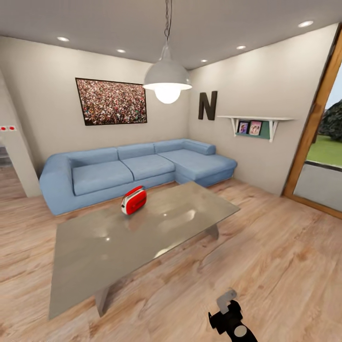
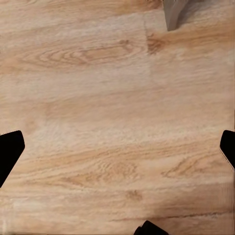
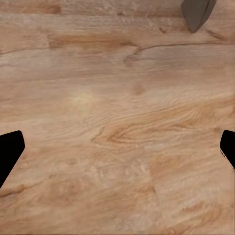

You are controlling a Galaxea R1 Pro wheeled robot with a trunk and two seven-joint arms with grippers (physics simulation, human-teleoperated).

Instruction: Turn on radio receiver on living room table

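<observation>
You're facing the living rm. Left to right: blue sofa (image 1: 133,168) along the back wall w/ crowd pic (image 1: 111,101) above; grey table (image 1: 109,242) in front; red radio (image 1: 133,200) upright on its far side, near the sofa. Lamp (image 1: 167,80) hangs above. Shelf (image 1: 254,124) & door (image 1: 320,137) at right. Your left hand (image 2: 117,147) & right hand (image 3: 117,149) both wide, nothing held, over wood floor (image 1: 285,266).

Blue sofa (image 1: 137,168), lit lamp (image 1: 167,78) (white), plank floor (image 1: 275,256).
</observation>
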